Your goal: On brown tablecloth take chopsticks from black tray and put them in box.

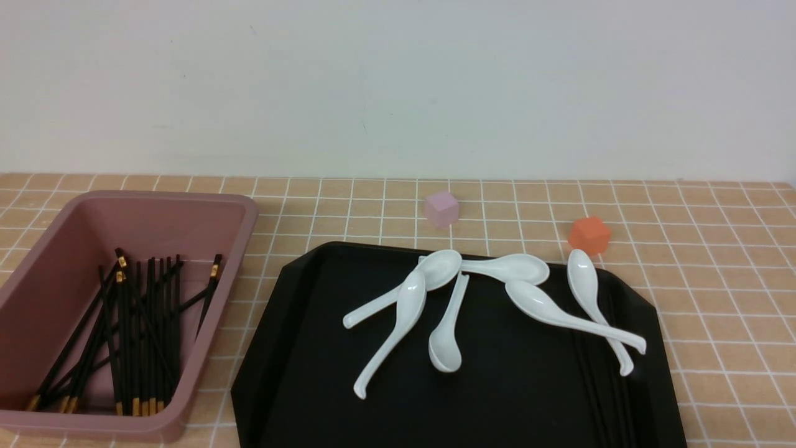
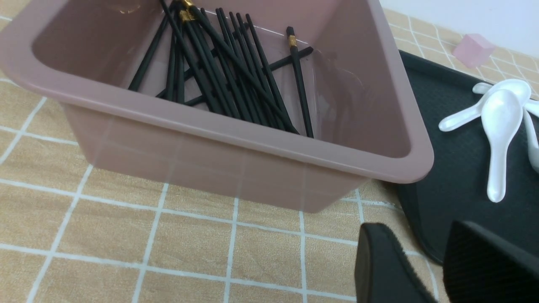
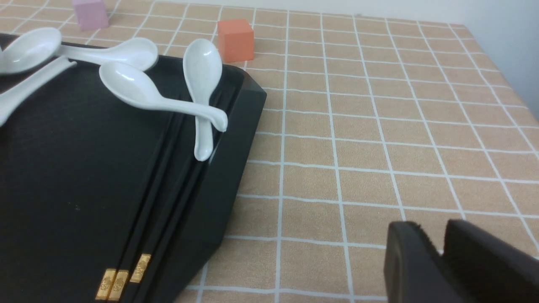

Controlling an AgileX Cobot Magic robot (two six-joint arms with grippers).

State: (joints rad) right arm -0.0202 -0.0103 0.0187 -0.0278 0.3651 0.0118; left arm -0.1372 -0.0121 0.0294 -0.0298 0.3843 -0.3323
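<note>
Three chopsticks [image 3: 168, 176] lie along the right rim of the black tray [image 1: 497, 404], gold bands toward the frame's bottom; any print on the bands is unreadable. More chopsticks [image 1: 134, 330] fill the box [image 1: 205, 323] at left. Both the left gripper [image 2: 438, 269] and right gripper [image 3: 440, 261] hover empty, jaws slightly apart.
</note>
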